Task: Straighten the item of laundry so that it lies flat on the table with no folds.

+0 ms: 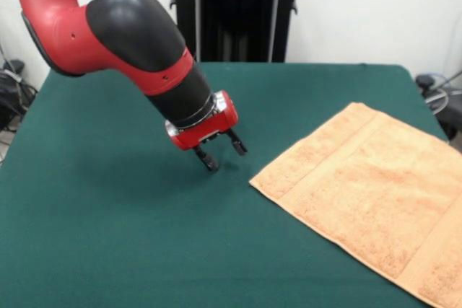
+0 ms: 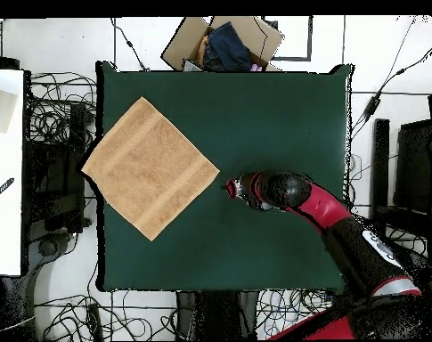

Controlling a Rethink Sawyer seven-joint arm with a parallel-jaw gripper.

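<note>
Take the table [image 1: 130, 236] as your landmark. Beyond its far edge from the robot's base, in the overhead view, you have an open cardboard box [image 2: 265, 37] on the floor. It holds dark blue cloth [image 2: 226, 49] and a bit of something pink, too small to make out. You will find no writing or label that can be read on the box, the arm or anything else.

Your towel [image 1: 375, 192] lies spread flat on the table, turned like a diamond to the table's edges. One corner hangs just past the table's side edge, and the woven bands near two opposite hems show plainly. No fold shows in either view.

Your gripper [image 1: 220, 155] hangs over the table's middle, tilted, its two dark fingers [image 1: 206, 159] spread apart and holding nothing. It is near the towel's closest corner but clear of it, not touching the cloth.
</note>
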